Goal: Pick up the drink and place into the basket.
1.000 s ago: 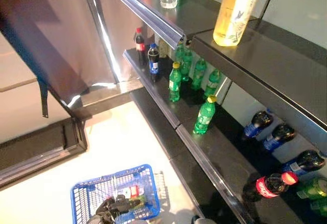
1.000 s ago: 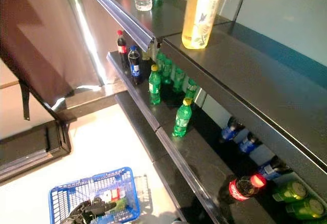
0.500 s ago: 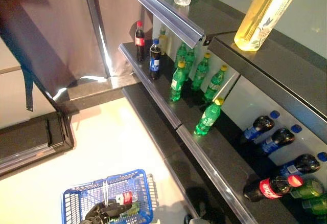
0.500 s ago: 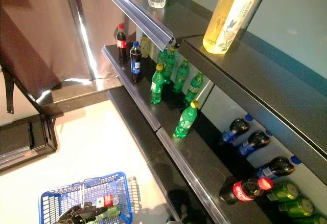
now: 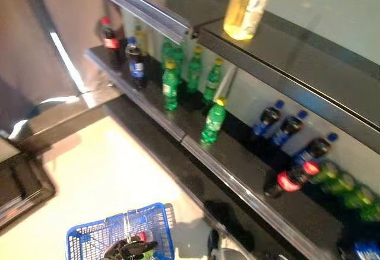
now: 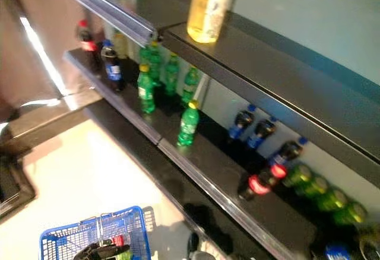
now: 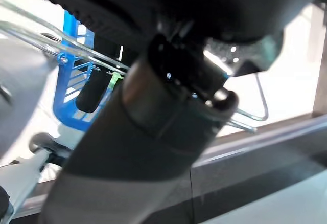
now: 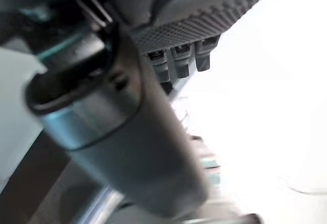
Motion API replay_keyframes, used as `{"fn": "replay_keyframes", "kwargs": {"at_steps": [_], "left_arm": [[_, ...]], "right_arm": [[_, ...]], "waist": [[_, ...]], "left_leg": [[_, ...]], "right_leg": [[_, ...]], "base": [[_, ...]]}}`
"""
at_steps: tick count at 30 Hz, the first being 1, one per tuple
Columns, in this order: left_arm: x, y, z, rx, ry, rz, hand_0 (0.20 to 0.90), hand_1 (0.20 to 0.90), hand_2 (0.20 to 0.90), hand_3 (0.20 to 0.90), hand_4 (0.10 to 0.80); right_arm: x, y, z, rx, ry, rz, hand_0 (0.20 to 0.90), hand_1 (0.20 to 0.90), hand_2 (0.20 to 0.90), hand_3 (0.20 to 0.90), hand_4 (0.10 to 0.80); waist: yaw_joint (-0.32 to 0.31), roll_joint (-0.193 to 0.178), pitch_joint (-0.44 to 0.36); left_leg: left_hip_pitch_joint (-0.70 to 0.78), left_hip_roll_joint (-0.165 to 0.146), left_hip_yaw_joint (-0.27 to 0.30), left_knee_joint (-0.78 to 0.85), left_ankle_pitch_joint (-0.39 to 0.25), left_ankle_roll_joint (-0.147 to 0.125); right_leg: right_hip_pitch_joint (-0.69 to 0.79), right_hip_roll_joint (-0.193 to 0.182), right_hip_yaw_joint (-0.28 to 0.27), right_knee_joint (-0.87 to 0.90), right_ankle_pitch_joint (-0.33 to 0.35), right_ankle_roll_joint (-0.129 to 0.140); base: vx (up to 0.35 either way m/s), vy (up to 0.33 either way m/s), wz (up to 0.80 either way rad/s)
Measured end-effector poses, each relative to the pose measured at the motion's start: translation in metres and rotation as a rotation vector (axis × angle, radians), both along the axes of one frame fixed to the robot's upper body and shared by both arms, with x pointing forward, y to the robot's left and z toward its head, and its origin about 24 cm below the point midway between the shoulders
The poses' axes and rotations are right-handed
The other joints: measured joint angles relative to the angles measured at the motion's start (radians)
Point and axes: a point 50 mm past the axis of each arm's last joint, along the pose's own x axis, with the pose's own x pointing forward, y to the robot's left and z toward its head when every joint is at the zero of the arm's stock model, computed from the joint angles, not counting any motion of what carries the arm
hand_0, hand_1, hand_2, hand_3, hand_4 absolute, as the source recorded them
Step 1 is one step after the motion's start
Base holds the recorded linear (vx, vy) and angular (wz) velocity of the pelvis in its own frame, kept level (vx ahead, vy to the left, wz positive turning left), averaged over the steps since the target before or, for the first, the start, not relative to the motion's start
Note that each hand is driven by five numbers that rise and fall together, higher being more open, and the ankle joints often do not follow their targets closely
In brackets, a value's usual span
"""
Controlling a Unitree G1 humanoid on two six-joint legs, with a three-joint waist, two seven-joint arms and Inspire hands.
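A blue wire basket [image 5: 89, 237] hangs low at the left, near the floor. My left hand [image 5: 126, 250] is shut on its metal handles [image 7: 245, 116]; the left wrist view shows the thumb [image 7: 168, 111] curled over the wires. Inside the basket lie a red-labelled bottle [image 5: 141, 237] and a green one [image 5: 149, 247]. Many drinks stand on the dark shelves: a green bottle [image 5: 212, 121] alone near the shelf's front edge, a cola bottle [image 5: 292, 180] standing upright, a tall yellow bottle [image 5: 246, 5] on the upper shelf. My right hand [image 8: 133, 132] shows only in its wrist view.
Dark shelving [image 5: 237, 165] runs from upper left to lower right with a metal front rail. More green bottles [image 5: 195, 70] and dark blue-capped bottles [image 5: 279, 126] crowd the middle shelf. Pale floor [image 5: 101, 177] lies left of the shelves.
The whole picture has shifted: the camera has swung right, bringing more of the shelf's right end into view. The basket stays in my left hand.
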Motion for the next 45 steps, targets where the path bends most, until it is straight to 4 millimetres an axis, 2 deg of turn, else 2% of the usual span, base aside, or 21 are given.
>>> {"fn": "replay_keyframes", "kwargs": {"at_steps": [2,4,6,8,10,12,14,15,16,18,20,21,23,25,29,37,39,42,43,44,45], "left_arm": [[-0.002,0.002,0.001,0.016,-0.003,0.006,0.3,0.3,0.3,0.2,0.1],[-0.004,0.009,0.002,0.033,-0.002,0.014,0.3,0.3,0.3,0.2,0.1],[-0.009,0.01,0.0,0.038,0.016,0.034,0.3,0.3,0.3,0.2,0.1],[-0.011,0.01,0.0,0.052,0.023,0.032,0.3,0.3,0.3,0.2,0.1],[-0.013,0.007,-0.002,0.048,0.027,0.051,0.3,0.3,0.3,0.2,0.1],[-0.01,0.006,-0.002,0.038,0.015,0.064,0.3,0.3,0.3,0.2,0.1],[-0.007,0.005,-0.001,0.037,0.002,0.069,0.3,0.3,0.3,0.2,0.1],[-0.006,0.005,-0.001,0.038,-0.004,0.069,0.3,0.3,0.3,0.2,0.1],[-0.009,0.006,-0.001,0.046,-0.003,0.08,0.3,0.3,0.3,0.2,0.1],[-0.014,0.003,-0.002,0.038,-0.004,0.089,0.3,0.3,0.3,0.2,0.1],[-0.009,-0.016,-0.007,-0.018,-0.017,0.089,0.3,0.3,0.3,0.2,0.1],[-0.009,-0.025,-0.009,-0.04,-0.014,0.09,0.3,0.3,0.3,0.2,0.1],[-0.015,-0.024,-0.011,-0.036,0.004,0.093,0.3,0.3,0.3,0.2,0.1],[-0.015,-0.019,-0.009,-0.021,0.013,0.072,0.3,0.3,0.3,0.2,0.1],[-0.019,-0.01,-0.008,0.0,0.03,0.074,0.3,0.3,0.3,0.2,0.1],[-0.022,-0.005,-0.007,0.008,0.042,0.068,0.3,0.3,0.3,0.2,0.1],[-0.021,-0.004,-0.007,0.006,0.038,0.063,0.3,0.3,0.3,0.2,0.1],[-0.02,0.002,-0.005,0.022,0.039,0.063,0.3,0.3,0.3,0.2,0.1],[-0.02,0.006,-0.004,0.034,0.033,0.072,0.3,0.3,0.3,0.2,0.1],[-0.019,0.006,-0.003,0.036,0.033,0.078,0.3,0.3,0.3,0.2,0.1],[-0.017,0.008,-0.003,0.038,0.028,0.083,0.3,0.3,0.3,0.2,0.1]], "right_arm": [[-0.01,0.0,-0.001,0.003,0.024,-0.007,0.9,0.9,0.9,0.9,0.8],[-0.005,0.0,0.0,0.006,0.005,-0.001,0.9,0.9,0.9,0.9,0.8],[0.006,-0.002,0.001,-0.005,-0.015,0.022,0.9,0.9,0.9,0.9,0.8],[0.01,-0.005,0.002,-0.011,-0.028,0.029,0.9,0.9,0.9,0.9,0.8],[0.017,-0.007,0.004,-0.013,-0.043,0.043,0.9,0.9,0.9,0.9,0.8],[0.015,-0.005,0.003,-0.006,-0.038,0.056,0.9,0.9,0.9,0.9,0.8],[0.012,-0.006,0.003,-0.002,-0.017,0.052,0.9,0.9,0.9,0.9,0.8],[0.012,-0.006,0.003,-0.002,-0.013,0.052,0.9,0.9,0.9,0.9,0.8],[0.015,-0.007,0.003,-0.006,-0.015,0.054,0.9,0.9,0.9,0.9,0.8],[0.023,-0.014,0.006,-0.027,-0.029,0.066,0.9,0.9,0.9,0.9,0.8],[0.03,-0.037,0.015,-0.088,-0.051,0.07,0.9,0.9,0.9,0.9,0.8],[0.031,-0.042,0.016,-0.108,-0.05,0.066,0.9,0.9,0.9,0.9,0.8],[0.026,-0.037,0.014,-0.093,-0.04,0.049,0.9,0.9,0.9,0.9,0.8],[0.012,-0.026,0.008,-0.062,-0.006,0.018,0.9,0.9,0.9,0.9,0.8],[-0.011,-0.013,0.002,-0.025,0.05,-0.008,0.9,0.9,0.9,0.9,0.8],[0.013,-0.013,0.005,-0.029,-0.037,0.003,0.9,0.9,0.9,0.9,0.8],[0.021,-0.016,0.007,-0.039,-0.059,0.007,0.9,0.9,0.9,0.9,0.8],[0.025,-0.013,0.007,-0.029,-0.088,0.014,0.9,0.9,0.9,0.9,0.8],[0.031,-0.011,0.007,-0.024,-0.103,0.025,0.9,0.9,0.9,0.9,0.8],[0.031,-0.011,0.007,-0.025,-0.099,0.027,0.9,0.9,0.9,0.9,0.8],[0.028,-0.01,0.006,-0.021,-0.084,0.029,0.9,0.9,0.9,0.9,0.8]], "waist": [[0.018,0.002,-0.003],[0.018,-0.002,-0.008],[0.03,-0.004,-0.019],[0.052,-0.012,-0.031],[0.053,0.005,-0.033],[0.045,0.019,-0.034],[0.049,0.019,-0.034],[0.055,0.018,-0.031],[0.075,0.007,-0.031],[0.088,0.006,-0.037],[0.075,0.076,-0.03],[0.072,0.1,-0.034],[0.064,0.097,-0.048],[0.04,0.064,-0.045],[0.028,0.024,-0.047],[0.015,0.009,-0.041],[0.014,0.006,-0.025],[0.012,-0.035,-0.011],[0.028,-0.052,-0.001],[0.031,-0.049,0.003],[0.037,-0.035,0.007]], "left_leg": [[0.001,0.006,0.036,-0.001,0.008,-0.01],[-0.001,-0.001,0.051,0.0,0.012,-0.017],[0.007,-0.009,0.046,0.009,0.011,-0.014],[0.001,-0.006,0.02,0.052,-0.007,0.005],[-0.001,0.026,0.017,0.087,-0.035,-0.026],[0.001,0.048,0.004,0.103,-0.038,-0.029],[-0.005,0.062,-0.005,0.131,-0.037,-0.029],[-0.012,0.061,-0.036,0.166,-0.035,-0.028],[-0.053,0.043,-0.148,0.26,-0.034,-0.032],[-0.072,0.008,-0.237,0.217,-0.037,-0.047],[-0.098,-0.009,-0.236,0.136,-0.037,-0.035],[-0.109,-0.006,-0.241,0.123,-0.025,-0.055],[-0.084,-0.022,-0.215,0.066,-0.004,-0.038],[-0.044,-0.045,-0.215,0.001,0.03,-0.031],[-0.013,-0.064,-0.214,-0.033,0.045,-0.02],[0.014,-0.079,-0.208,-0.033,0.03,-0.013],[0.018,-0.078,-0.183,-0.033,0.021,-0.003],[0.016,-0.1,-0.116,-0.033,0.021,0.002],[0.008,-0.09,-0.045,-0.035,0.028,0.009],[-0.002,-0.075,-0.014,-0.033,0.031,0.009],[-0.004,-0.04,0.027,-0.036,0.029,0.005]], "right_leg": [[0.006,-0.04,-0.001,0.144,-0.092,0.012],[0.068,-0.03,-0.001,0.046,-0.111,0.034],[0.1,-0.008,-0.019,-0.057,-0.112,0.009],[0.134,0.019,-0.023,-0.207,-0.092,-0.037],[0.15,0.045,-0.032,-0.273,-0.074,-0.06],[0.168,0.072,-0.025,-0.319,-0.053,-0.085],[0.182,0.086,-0.024,-0.349,-0.043,-0.092],[0.185,0.089,-0.019,-0.364,-0.037,-0.101],[0.183,0.078,0.028,-0.368,-0.028,-0.112],[0.174,0.061,0.058,-0.371,-0.022,-0.116],[0.147,0.054,0.028,-0.358,-0.01,-0.093],[0.145,0.051,0.021,-0.357,-0.001,-0.078],[0.155,0.023,-0.002,-0.366,0.002,-0.063],[0.16,0.003,-0.002,-0.352,0.01,-0.041],[0.163,-0.019,0.0,-0.327,-0.002,-0.017],[0.158,-0.015,0.015,-0.292,-0.008,-0.008],[0.126,-0.018,0.037,-0.243,-0.011,-0.007],[0.083,-0.034,0.042,-0.268,0.01,0.001],[0.078,-0.051,-0.018,-0.316,0.02,0.013],[0.065,-0.056,-0.058,-0.29,0.007,0.019],[0.03,-0.057,-0.083,-0.177,0.001,0.026]], "base": [[-0.175,-0.066,-0.59],[-0.189,-0.259,-0.84],[-0.122,-0.257,-1.11],[-0.116,-0.361,-1.42],[-0.076,-0.264,-1.09],[-0.095,-0.173,-0.46],[-0.122,-0.101,-0.06],[-0.15,0.033,-0.35],[-0.12,0.079,-0.54],[-0.068,0.111,-0.63],[-0.037,0.166,-0.32],[-0.02,0.142,-0.21],[-0.006,0.076,-0.05],[-0.001,0.093,0.17],[-0.01,0.023,0.06],[0.023,0.103,-0.04],[-0.093,0.028,-0.41],[-0.18,0.0,-0.68],[-0.217,0.028,-0.92],[-0.237,-0.002,-1.01],[-0.157,-0.038,-0.71]]}}
